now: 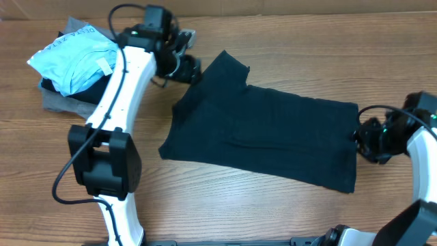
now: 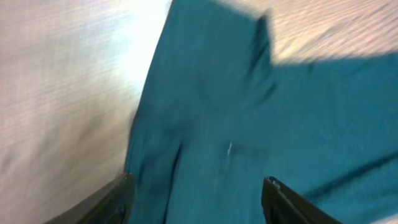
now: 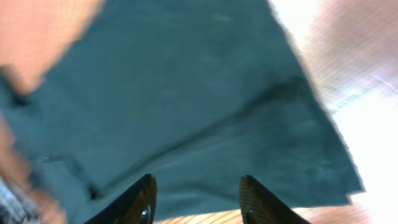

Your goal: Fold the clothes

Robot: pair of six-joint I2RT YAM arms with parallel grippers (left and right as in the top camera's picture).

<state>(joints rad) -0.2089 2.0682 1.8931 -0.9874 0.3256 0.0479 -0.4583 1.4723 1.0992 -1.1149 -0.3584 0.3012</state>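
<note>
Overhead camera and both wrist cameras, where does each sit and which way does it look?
Overhead: above the wooden table, looking down on the black soft-fabric T-shirt; both white arms show.
Left wrist: on the left arm, facing down at the shirt's sleeve end; left gripper fingers at the bottom edge.
Right wrist: on the right arm, facing the shirt's hem end; right gripper fingers show.
Shared: all three see the shirt.

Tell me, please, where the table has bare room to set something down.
Bare wood lies in front of the black shirt, between the left arm and right arm, and behind it toward the far right. The far left is crowded: a clothes pile and the left gripper.
</note>
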